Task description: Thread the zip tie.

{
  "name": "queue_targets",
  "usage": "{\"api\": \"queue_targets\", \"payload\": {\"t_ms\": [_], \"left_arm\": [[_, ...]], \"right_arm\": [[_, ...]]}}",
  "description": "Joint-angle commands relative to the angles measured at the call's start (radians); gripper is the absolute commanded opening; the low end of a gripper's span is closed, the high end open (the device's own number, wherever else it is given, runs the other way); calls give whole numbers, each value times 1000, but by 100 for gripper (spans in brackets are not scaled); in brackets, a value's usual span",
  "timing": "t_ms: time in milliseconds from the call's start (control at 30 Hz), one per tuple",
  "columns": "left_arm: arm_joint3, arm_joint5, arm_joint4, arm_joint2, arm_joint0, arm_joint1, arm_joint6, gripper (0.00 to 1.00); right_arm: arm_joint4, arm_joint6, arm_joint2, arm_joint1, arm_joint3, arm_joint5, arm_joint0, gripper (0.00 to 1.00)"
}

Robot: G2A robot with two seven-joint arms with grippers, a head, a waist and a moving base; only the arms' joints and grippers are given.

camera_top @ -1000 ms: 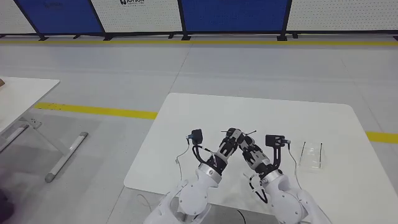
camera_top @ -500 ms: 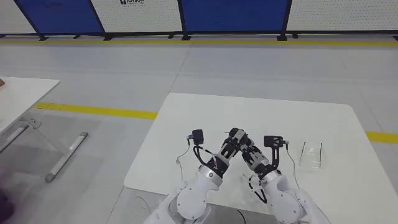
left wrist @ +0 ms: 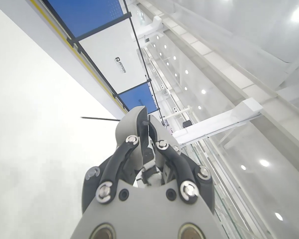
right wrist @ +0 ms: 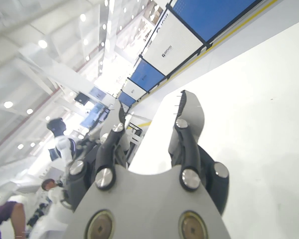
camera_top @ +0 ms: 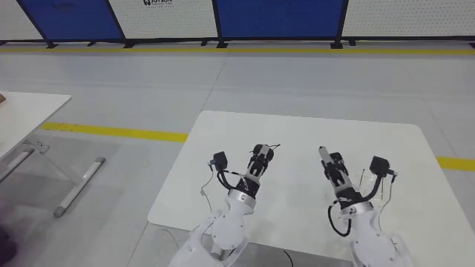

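1. Blue and white panels (camera_top: 278,4) are lined along the far side of a grey floor, which is crossed by a yellow line (camera_top: 111,130). A white desk (camera_top: 297,130) is set in front, and a second desk (camera_top: 26,111) is seen off to the left.
2. Over the desk's near half the left tool (camera_top: 260,153) and the right tool (camera_top: 324,153) are held well apart.
3. The left tool is pressed together on a thin black tie (camera_top: 272,147). The tie is carried above the desk and sticks out from the fingertips toward the right tool's side.
4. From the left wrist, the left tool (left wrist: 147,115) is seen close up and the tie (left wrist: 99,118) is shown as a straight dark strip beside the fingers. Its pinched part is hidden by the pads, apart from a small black bit in the narrow slit between them.
5. From the right wrist, the right tool (right wrist: 153,101) is shown spread wide, with white desk surface seen through the gap. This spread cannot be made out from above.
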Motion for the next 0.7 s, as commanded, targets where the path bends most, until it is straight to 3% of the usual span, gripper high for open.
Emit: {"api": "queue_targets", "payload": {"t_ms": [0, 267, 667], "left_arm": [[13, 3, -1, -4, -1, -1, 6, 0], [55, 20, -24, -18, -11, -7, 54, 0], [66, 18, -55, -18, -17, -12, 68, 0]], "right_arm": [[91, -17, 61, 2, -19, -4, -21, 100], [397, -18, 289, 13, -28, -8, -85, 100], [410, -11, 299, 14, -28, -5, -86, 100]]}}
